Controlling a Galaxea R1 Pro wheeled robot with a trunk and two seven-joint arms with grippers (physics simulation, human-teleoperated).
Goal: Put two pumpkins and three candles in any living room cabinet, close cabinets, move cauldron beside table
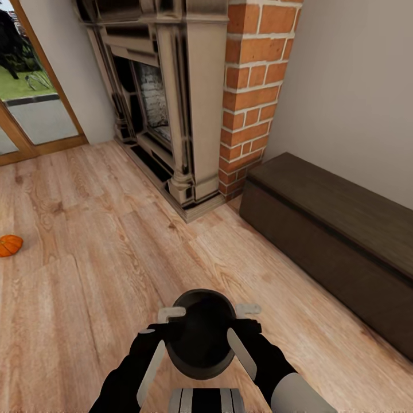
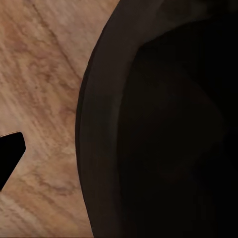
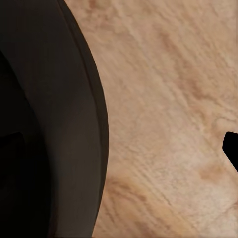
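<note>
The black cauldron (image 1: 201,335) hangs above the wood floor just in front of my trunk, carried between both arms. My left gripper (image 1: 171,314) is shut on its left rim and my right gripper (image 1: 248,310) is shut on its right rim. In the left wrist view the cauldron (image 2: 148,124) looms close, with one dark fingertip (image 2: 10,153) outside its wall. The right wrist view shows the cauldron (image 3: 49,124) the same way, one fingertip (image 3: 232,148) outside it. One orange pumpkin (image 1: 10,245) lies on the floor at far left. The long dark-brown cabinet (image 1: 338,229) stands shut along the right wall.
A stone fireplace (image 1: 166,103) with a brick column (image 1: 252,86) rises straight ahead. A glass door with a wood frame (image 1: 28,86) is at the far left. Open wood floor (image 1: 115,241) stretches between me, the pumpkin and the cabinet.
</note>
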